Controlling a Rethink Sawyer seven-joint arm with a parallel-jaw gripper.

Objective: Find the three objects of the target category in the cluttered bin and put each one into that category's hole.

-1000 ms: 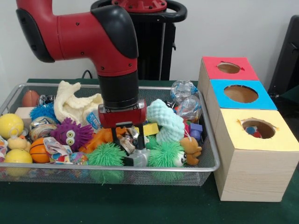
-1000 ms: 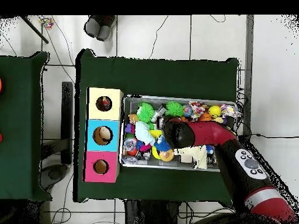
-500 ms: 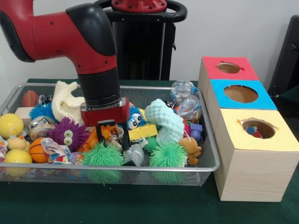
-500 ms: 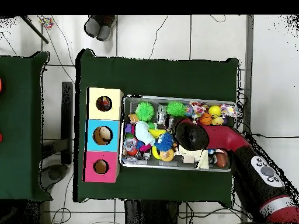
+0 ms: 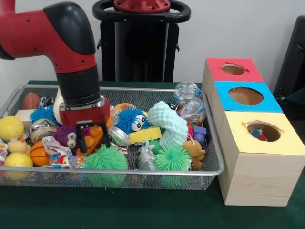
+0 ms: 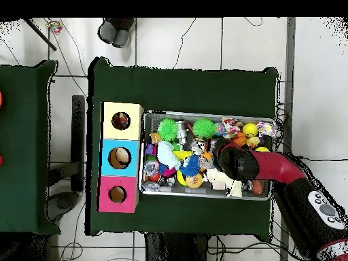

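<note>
A wire bin (image 5: 143, 172) is packed with toys. My gripper (image 5: 92, 138) reaches down into its left half, open, with its fingers either side of an orange rubber toy (image 5: 94, 135). A purple furry monster (image 5: 66, 137) lies just left of it and a green spiky ball (image 5: 106, 160) just in front. To the right stand three boxes with round holes: red (image 5: 233, 69), blue (image 5: 245, 96) and yellow (image 5: 263, 131). Something coloured shows inside the yellow hole. In the overhead view my arm (image 6: 238, 162) covers the gripper over the bin (image 6: 204, 114).
Also in the bin: a blue furry monster (image 5: 128, 119), a yellow block (image 5: 145, 135), a teal foam piece (image 5: 169, 124), a second green spiky ball (image 5: 170, 158), a brown teddy (image 5: 194, 152), clear bottles (image 5: 188, 93), yellow balls (image 5: 10, 128), a basketball (image 5: 40, 153).
My gripper has swept left across the bin, from beside the teal foam to over the orange toy. The blue furry monster and yellow block are now uncovered.
</note>
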